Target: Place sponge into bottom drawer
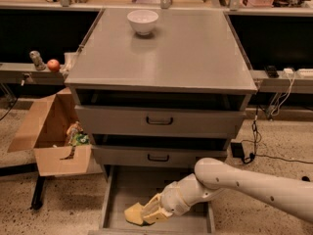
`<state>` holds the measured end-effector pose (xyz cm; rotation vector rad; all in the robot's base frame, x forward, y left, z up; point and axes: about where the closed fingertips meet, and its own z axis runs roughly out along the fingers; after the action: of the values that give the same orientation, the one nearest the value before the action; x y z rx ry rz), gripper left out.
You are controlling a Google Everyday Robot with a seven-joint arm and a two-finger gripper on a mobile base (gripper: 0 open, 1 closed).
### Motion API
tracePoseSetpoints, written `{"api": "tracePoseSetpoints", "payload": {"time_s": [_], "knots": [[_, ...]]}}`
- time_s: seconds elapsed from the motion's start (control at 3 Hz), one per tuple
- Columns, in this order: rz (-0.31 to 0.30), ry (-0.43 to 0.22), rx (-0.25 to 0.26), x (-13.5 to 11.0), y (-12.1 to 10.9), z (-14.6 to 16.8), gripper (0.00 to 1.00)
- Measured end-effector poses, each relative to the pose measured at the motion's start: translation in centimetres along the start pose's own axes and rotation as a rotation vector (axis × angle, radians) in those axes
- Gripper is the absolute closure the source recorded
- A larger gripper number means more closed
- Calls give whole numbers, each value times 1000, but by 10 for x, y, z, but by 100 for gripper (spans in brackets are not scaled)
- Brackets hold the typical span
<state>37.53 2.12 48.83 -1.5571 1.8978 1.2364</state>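
The pale yellow sponge (133, 214) is held in my cream gripper (143, 213), low over the floor of the bottom drawer (128, 185). The drawer is pulled out at the foot of the grey cabinet (161, 58). My arm (254, 185) reaches in from the lower right. The gripper is shut on the sponge at the front left part of the drawer. I cannot tell whether the sponge touches the drawer floor.
A white bowl (143, 21) stands on the cabinet top. The two upper drawers with dark handles (159, 121) are closed. An open cardboard box (56, 136) sits on the floor at the left. Cables (264, 131) hang at the right. A shelf at the left holds a red ball (53, 64).
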Motion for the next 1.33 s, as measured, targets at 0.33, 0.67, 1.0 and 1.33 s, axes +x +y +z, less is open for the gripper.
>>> {"api": "tracePoseSetpoints", "payload": {"time_s": [0.33, 0.67, 1.0, 1.33], "knots": [[-4, -8, 7, 1, -4, 3, 100], [-25, -57, 51, 9, -29, 18, 100], [-55, -152, 104, 17, -86, 50, 100], [-34, -220, 116, 29, -136, 79, 100]]}}
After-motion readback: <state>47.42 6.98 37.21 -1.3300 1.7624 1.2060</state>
